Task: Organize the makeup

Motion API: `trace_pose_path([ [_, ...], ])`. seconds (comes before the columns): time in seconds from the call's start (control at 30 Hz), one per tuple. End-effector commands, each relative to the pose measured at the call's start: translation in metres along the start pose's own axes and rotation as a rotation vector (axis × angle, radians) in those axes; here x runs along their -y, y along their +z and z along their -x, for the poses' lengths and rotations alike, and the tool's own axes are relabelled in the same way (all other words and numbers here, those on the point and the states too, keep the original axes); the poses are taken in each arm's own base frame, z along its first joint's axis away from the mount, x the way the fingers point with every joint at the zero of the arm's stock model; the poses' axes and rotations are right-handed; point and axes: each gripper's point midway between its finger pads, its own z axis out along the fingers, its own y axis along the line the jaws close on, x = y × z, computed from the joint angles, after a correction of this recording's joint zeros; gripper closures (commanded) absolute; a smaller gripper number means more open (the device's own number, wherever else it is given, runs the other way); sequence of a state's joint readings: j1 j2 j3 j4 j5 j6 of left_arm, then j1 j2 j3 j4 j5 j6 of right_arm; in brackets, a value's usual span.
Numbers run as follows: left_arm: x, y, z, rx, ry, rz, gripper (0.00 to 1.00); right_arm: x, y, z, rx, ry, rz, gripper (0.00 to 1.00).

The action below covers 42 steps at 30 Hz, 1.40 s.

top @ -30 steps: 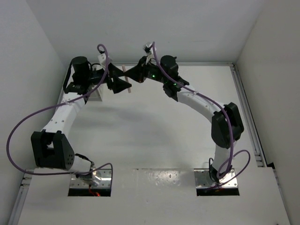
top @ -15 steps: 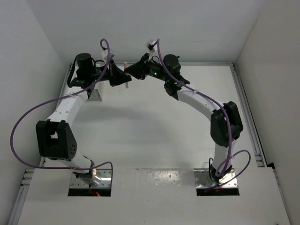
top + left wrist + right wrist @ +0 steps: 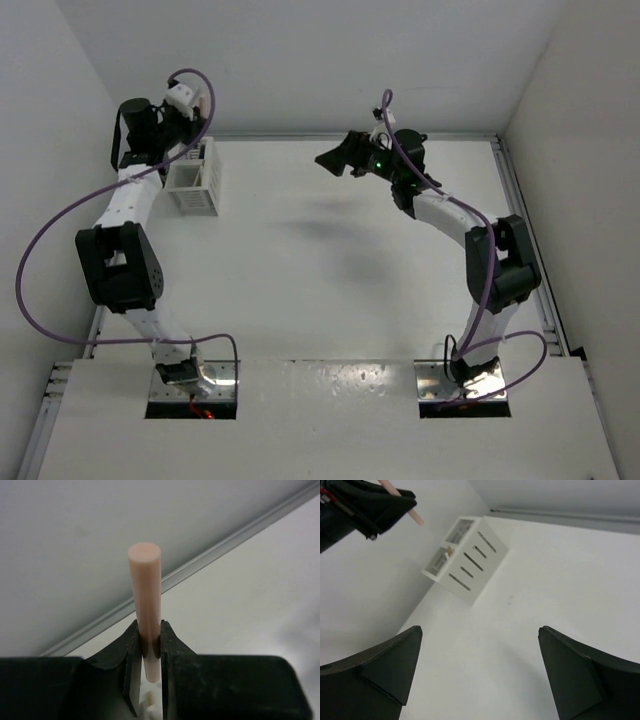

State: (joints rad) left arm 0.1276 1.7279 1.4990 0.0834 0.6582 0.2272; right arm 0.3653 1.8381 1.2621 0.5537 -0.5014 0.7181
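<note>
Left fingers [image 3: 122, 662] clench the pink stick [image 3: 145, 590], partly hiding it; right fingers [image 3: 385, 666] stand wide apart

Bright, even light; soft shadows on the table [image 3: 300, 300], glare at its near edge.

From my right wrist cam: right gripper [image 3: 479, 630] is spread wide, one finger [image 3: 380, 675] in each bottom corner, just bare table [image 3: 545, 570] between them. White slatted box [image 3: 470, 570] sits upper middle by the wall [image 3: 370, 580], with a tan bit [image 3: 450, 551] showing in one compartment. Top left, the left gripper [image 3: 395, 502] is clamped on a pink stick [image 3: 415, 516], above the box and not touching it.
</note>
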Motion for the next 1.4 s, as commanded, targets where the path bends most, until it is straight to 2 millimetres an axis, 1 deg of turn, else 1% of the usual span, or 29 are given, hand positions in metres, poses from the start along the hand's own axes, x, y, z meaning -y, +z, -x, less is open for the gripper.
trace_pose_path([
  [0.0,-0.070,-0.006,-0.009,0.016,0.133,0.192,1.00,-0.019,-0.016,0.010,-0.002,-0.082,0.004,0.00],
  [0.03,-0.076,-0.004,-0.026,-0.003,0.127,0.188,1.00,-0.013,-0.018,0.002,-0.034,-0.095,-0.016,0.00],
  [0.13,-0.083,0.003,-0.034,0.029,0.116,0.186,1.00,-0.001,-0.022,-0.008,-0.076,-0.103,-0.066,0.00],
  [0.17,-0.087,0.006,-0.049,0.020,0.097,0.180,1.00,0.002,-0.022,-0.013,-0.092,-0.096,-0.075,0.00],
  [0.23,-0.097,0.006,-0.061,0.026,0.076,0.191,1.00,0.012,-0.023,-0.020,-0.123,-0.074,-0.103,0.00],
  [0.27,-0.099,0.009,-0.064,0.030,0.067,0.192,1.00,0.011,-0.022,-0.013,-0.118,-0.083,-0.103,0.00],
  [0.3,-0.104,0.012,-0.079,0.017,0.040,0.196,1.00,0.016,-0.020,-0.020,-0.137,-0.084,-0.109,0.00],
  [0.37,-0.104,0.016,-0.087,0.025,0.025,0.163,1.00,0.021,-0.020,-0.028,-0.167,-0.071,-0.124,0.00],
  [0.4,-0.104,0.019,-0.088,0.028,0.026,0.153,1.00,0.021,-0.018,-0.025,-0.164,-0.071,-0.124,0.00],
  [0.47,-0.106,0.020,-0.106,0.008,-0.005,0.146,1.00,0.022,-0.017,-0.024,-0.169,-0.067,-0.129,0.00],
  [0.53,-0.105,0.018,-0.106,0.013,-0.005,0.128,1.00,0.027,-0.014,-0.027,-0.180,-0.059,-0.136,0.00],
  [0.6,-0.095,0.017,-0.121,-0.005,-0.019,0.096,1.00,0.027,-0.012,-0.025,-0.180,-0.063,-0.137,0.00],
  [0.63,-0.092,0.015,-0.121,-0.008,-0.023,0.095,0.94,0.026,-0.011,-0.023,-0.181,-0.072,-0.135,0.00],
  [0.67,-0.092,0.012,-0.114,0.000,0.019,0.098,0.78,0.025,-0.011,-0.023,-0.184,-0.076,-0.133,0.00],
  [0.73,-0.089,0.005,-0.129,-0.026,0.017,0.099,0.59,0.026,-0.013,-0.024,-0.197,-0.089,-0.133,0.00],
  [0.77,-0.089,0.004,-0.121,-0.017,0.027,0.102,0.42,0.025,-0.014,-0.022,-0.195,-0.097,-0.136,0.00],
  [0.83,-0.089,0.002,-0.117,-0.016,0.028,0.103,0.34,0.021,-0.018,-0.023,-0.201,-0.105,-0.136,0.00],
  [0.87,-0.094,-0.002,-0.117,-0.022,0.024,0.112,0.32,0.021,-0.019,-0.022,-0.199,-0.108,-0.140,0.00],
  [0.97,-0.102,-0.003,-0.088,0.021,0.029,0.126,0.29,0.019,-0.028,-0.021,-0.190,-0.115,-0.157,0.00],
  [1.0,-0.110,-0.007,-0.072,0.042,0.031,0.142,0.29,0.018,-0.031,-0.022,-0.192,-0.114,-0.158,0.00],
  [1.03,-0.113,-0.008,-0.066,0.045,0.023,0.152,0.29,0.016,-0.035,-0.023,-0.193,-0.113,-0.165,0.00],
  [1.1,-0.116,-0.013,-0.038,0.073,0.008,0.159,0.28,0.020,-0.046,-0.026,-0.206,-0.104,-0.208,0.00],
  [1.13,-0.122,-0.016,-0.018,0.096,0.021,0.177,0.28,0.020,-0.054,-0.027,-0.212,-0.100,-0.224,0.00],
  [1.17,-0.124,-0.019,-0.008,0.101,0.027,0.192,0.28,0.018,-0.059,-0.024,-0.206,-0.105,-0.241,0.00],
  [1.23,-0.129,-0.031,0.022,0.112,0.016,0.237,0.28,0.028,-0.080,-0.033,-0.253,-0.070,-0.322,0.00],
  [1.27,-0.128,-0.040,0.034,0.099,0.006,0.260,0.28,0.030,-0.098,-0.032,-0.262,-0.058,-0.371,0.00],
  [1.3,-0.133,-0.042,0.033,0.093,0.004,0.292,0.28,0.032,-0.110,-0.041,-0.303,-0.036,-0.406,0.00],
  [1.33,-0.140,-0.058,0.039,0.059,-0.016,0.382,0.27,0.042,-0.123,-0.046,-0.315,-0.020,-0.468,0.00],
  [1.37,-0.145,-0.069,0.043,0.040,-0.035,0.446,0.27,0.046,-0.144,-0.055,-0.354,0.009,-0.523,0.00],
])
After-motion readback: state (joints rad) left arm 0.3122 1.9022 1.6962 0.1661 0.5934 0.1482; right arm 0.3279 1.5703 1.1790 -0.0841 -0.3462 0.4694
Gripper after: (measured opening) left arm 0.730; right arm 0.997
